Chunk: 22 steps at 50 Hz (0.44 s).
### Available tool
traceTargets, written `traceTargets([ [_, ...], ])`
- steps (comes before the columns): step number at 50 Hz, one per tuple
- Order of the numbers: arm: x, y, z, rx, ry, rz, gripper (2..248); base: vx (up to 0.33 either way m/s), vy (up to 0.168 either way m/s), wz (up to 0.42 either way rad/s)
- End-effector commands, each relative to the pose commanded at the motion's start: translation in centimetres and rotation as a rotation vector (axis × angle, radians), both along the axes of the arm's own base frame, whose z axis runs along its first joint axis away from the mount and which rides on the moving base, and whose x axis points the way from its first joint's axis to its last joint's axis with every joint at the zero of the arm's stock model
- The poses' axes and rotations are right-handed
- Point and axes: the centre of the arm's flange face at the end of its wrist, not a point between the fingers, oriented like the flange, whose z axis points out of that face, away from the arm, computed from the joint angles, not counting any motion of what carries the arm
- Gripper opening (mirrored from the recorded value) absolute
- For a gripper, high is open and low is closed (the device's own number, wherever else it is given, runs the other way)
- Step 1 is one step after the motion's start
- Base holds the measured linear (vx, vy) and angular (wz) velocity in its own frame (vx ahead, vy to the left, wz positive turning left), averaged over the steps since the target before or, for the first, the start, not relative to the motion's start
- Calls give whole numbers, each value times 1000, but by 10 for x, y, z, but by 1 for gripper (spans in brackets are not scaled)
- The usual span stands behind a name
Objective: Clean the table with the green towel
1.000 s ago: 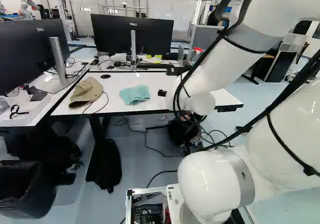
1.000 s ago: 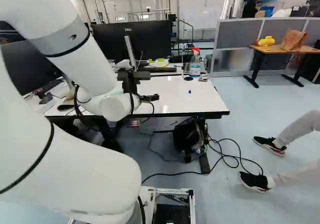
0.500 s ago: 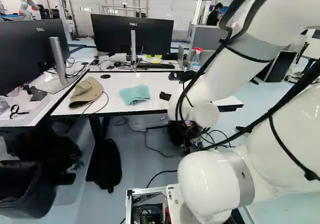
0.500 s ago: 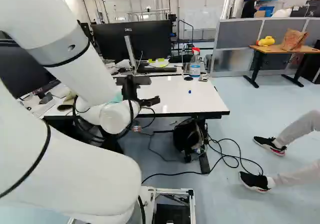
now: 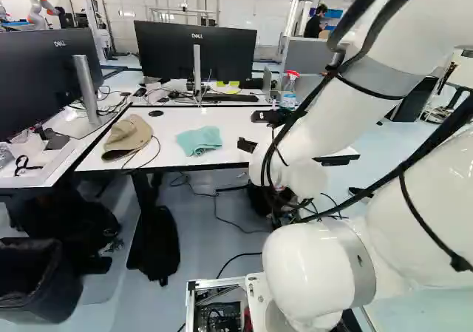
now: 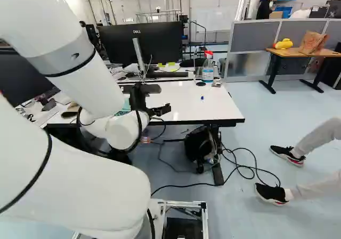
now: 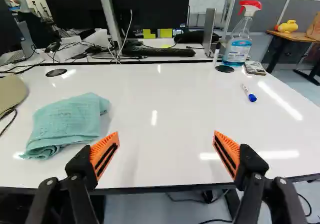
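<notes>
Green towel [image 7: 70,121] lies folded on the left half of the white table [image 7: 155,94]

From here the towel looks soft, pale blue-green, folded over into a rumpled pad, with fine ribbing along its near edge. A tan cap [image 5: 128,136] sits just to its left. The black gripper [image 6: 160,110] has its jaws spread wide, nothing between them, over near the table's near edge and to the right of the towel.

The left base view gives me the whole towel; in the right base view the arm hides most of it. The blue-capped marker [image 7: 249,93] at the right, nearer than the spray bottle [image 7: 239,42], shows in the wrist and right base views, while the arm covers its place in the left base view.
</notes>
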Motion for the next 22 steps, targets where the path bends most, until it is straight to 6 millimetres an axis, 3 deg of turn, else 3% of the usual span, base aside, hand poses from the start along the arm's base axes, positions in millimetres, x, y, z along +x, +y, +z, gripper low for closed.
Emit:
traceTargets([
  [22,0,0,0,0,-1,0,247,0,0,0],
])
